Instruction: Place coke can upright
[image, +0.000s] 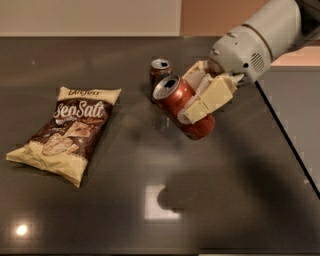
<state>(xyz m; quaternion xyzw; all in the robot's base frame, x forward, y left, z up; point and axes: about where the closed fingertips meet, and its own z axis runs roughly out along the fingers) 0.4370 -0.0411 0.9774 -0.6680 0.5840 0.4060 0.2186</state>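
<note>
Pincer (194, 98) clamping tilted coke can (174, 96), above table (240, 205)

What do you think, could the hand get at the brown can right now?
Probably not: the hand is shut on the tilted coke can, held just in front of the brown can.

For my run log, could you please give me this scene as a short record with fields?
claw: right of centre, above the table, shut on the coke can
coke can: tilted, silver top facing up and left, held off the table with its shadow below
brown can: upright, just behind the coke can
chip bag: lying flat at the left, apart from both cans
task state: coke can not yet set upright
</note>
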